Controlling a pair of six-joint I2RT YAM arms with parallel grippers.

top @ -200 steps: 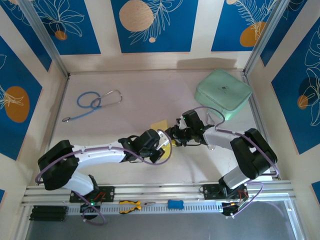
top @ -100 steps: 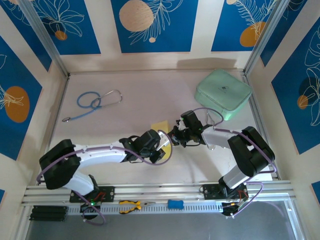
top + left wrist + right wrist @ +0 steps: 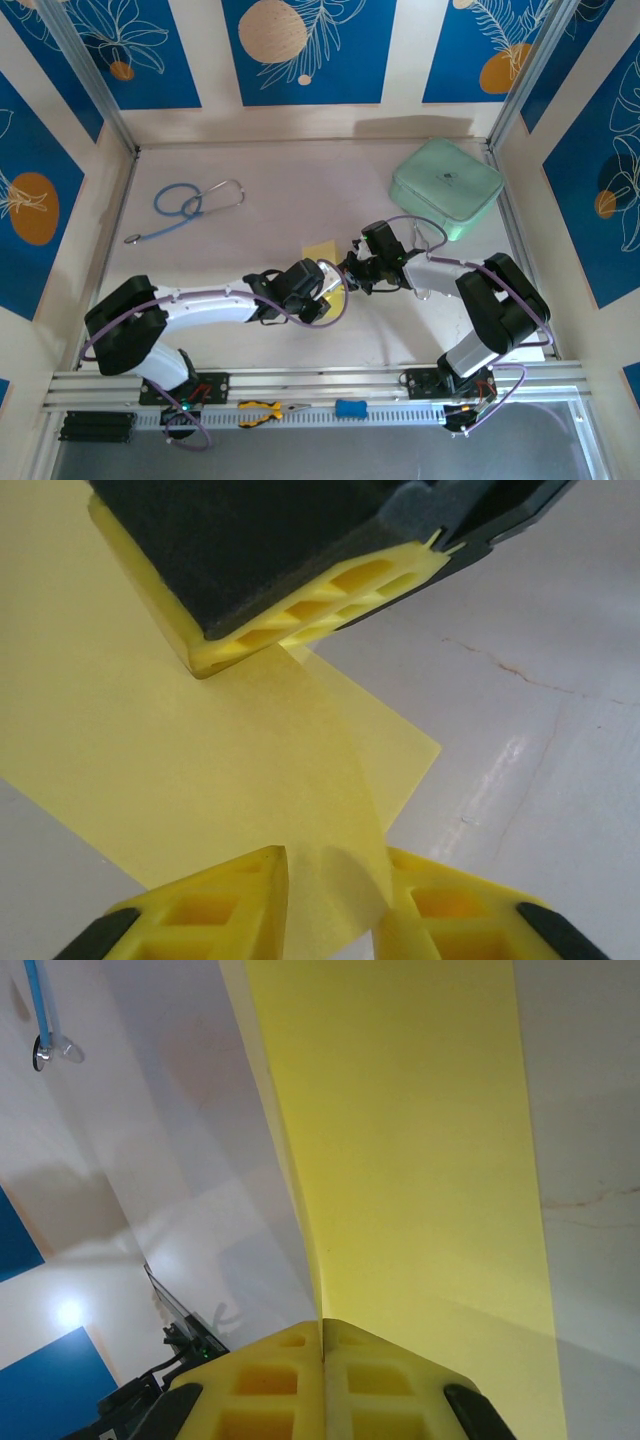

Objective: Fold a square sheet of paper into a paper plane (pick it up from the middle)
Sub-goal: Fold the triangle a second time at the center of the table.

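Meeting just below centre frame in the top view, both grippers close in on the square sheet of paper (image 3: 150, 760), which lies pale yellow on the table (image 3: 250, 170) between them, part of it lifted off the surface. Right gripper (image 3: 322, 1332): fingers pressed together, clamping the paper's raised edge. Left gripper (image 3: 335, 870): fingers parted, a loose curl of the sheet standing in the gap. Mint-green case (image 3: 446, 187) sits upper right and stethoscope (image 3: 185, 205) upper left, both well apart from the paper.
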